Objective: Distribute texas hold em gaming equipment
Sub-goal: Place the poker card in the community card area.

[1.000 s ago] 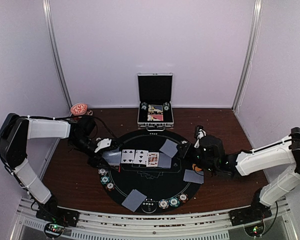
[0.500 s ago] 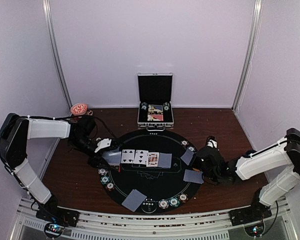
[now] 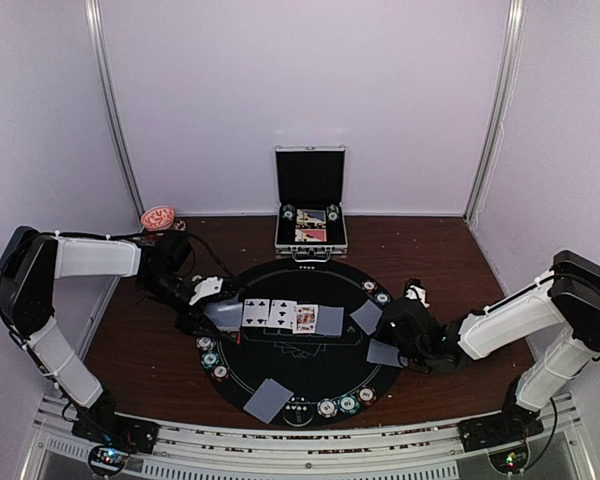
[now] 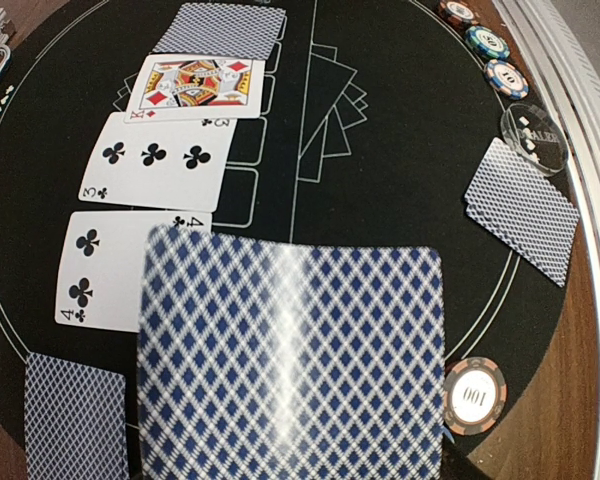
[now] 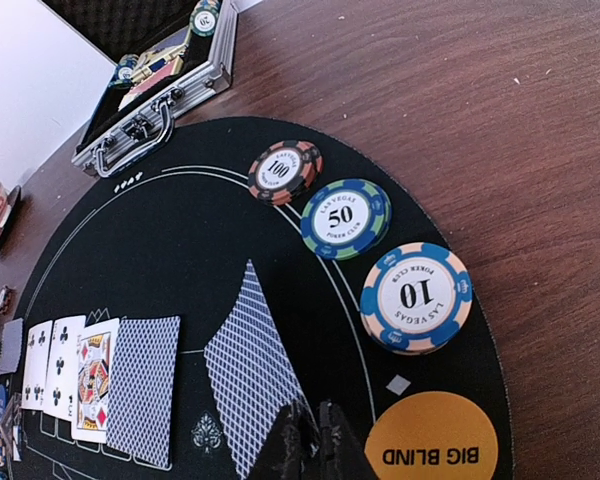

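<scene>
My right gripper (image 5: 310, 440) is shut on the near corner of a face-down playing card (image 5: 248, 368), held tilted over the right side of the black round mat (image 3: 300, 368). In the top view the gripper (image 3: 388, 326) and its card (image 3: 366, 317) are right of the board row. My left gripper (image 3: 204, 305) is shut on a face-down card that hides its fingers. On the mat lie the four of clubs (image 4: 90, 285), three of clubs (image 4: 155, 160), king of diamonds (image 4: 195, 85) and a face-down card (image 4: 220, 28). Striped chips marked 100 (image 5: 285, 171), 50 (image 5: 346, 217) and 10 (image 5: 416, 297) sit by the orange "BIG BLIND" button (image 5: 432, 440).
The open silver case (image 3: 310, 200) stands at the back behind the mat. Face-down cards lie at the mat's front (image 3: 267, 400) and right (image 3: 386, 352). More chips sit at the left (image 3: 212, 358) and front (image 3: 340, 405) edges. A red round object (image 3: 159, 217) lies at the back left.
My right gripper has carried its face-down card from beside the board row out to the right side of the mat and lowered it. The left arm has not moved.
</scene>
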Robot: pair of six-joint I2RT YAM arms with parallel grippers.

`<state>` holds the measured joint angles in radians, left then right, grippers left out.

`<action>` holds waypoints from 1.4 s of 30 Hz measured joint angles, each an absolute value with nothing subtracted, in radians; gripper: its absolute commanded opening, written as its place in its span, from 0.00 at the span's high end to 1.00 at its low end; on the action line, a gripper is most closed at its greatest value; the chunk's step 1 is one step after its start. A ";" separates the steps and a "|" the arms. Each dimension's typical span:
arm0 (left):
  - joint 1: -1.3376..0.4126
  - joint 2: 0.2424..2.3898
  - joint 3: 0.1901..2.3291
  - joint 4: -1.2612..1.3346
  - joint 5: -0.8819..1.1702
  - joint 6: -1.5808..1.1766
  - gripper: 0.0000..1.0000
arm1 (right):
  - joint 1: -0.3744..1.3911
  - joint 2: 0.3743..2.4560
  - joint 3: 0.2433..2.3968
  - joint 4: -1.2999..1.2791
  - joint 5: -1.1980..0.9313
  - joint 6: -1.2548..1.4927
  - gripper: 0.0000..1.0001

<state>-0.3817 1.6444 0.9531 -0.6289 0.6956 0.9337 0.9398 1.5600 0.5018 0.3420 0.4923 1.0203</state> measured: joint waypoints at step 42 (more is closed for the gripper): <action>-0.382 1.644 0.953 -0.629 0.696 0.934 0.42 | 0.976 1.568 0.458 0.493 0.352 1.056 1.00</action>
